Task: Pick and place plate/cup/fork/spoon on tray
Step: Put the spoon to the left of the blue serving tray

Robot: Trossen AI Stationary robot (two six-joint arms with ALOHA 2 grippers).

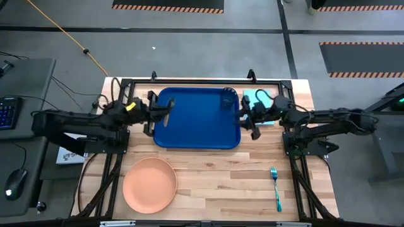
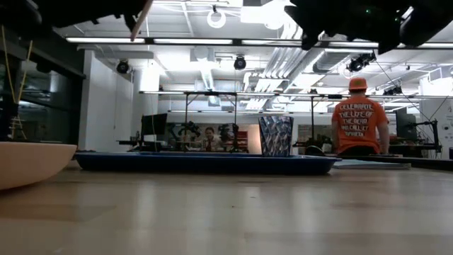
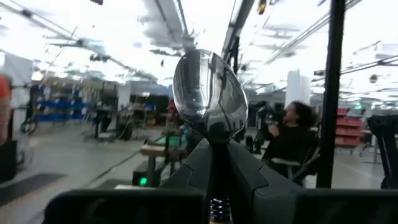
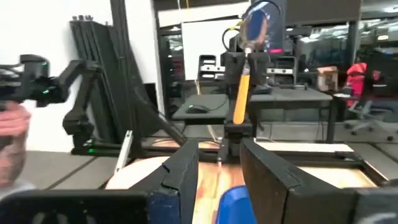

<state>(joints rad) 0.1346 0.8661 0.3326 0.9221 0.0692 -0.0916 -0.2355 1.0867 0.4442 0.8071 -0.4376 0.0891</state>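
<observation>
Spoon clamped in left pincer, held over left edge of tray at upper centre of the high view. Cup stands in tray's upper right corner. Right pincer, part open and holding nothing, hangs beside tray's right edge. Plate lower left on tabletop; fork lower right.

The premises were found to be a robotics laboratory or workshop hall. A wooden worktable was mounted in a black metal frame on a grey concrete floor marked with hazard-striped mats. Exposed ceiling ducts, strip lighting and further test rigs were observed beyond. A keyboard and mouse were noted at far left.
</observation>
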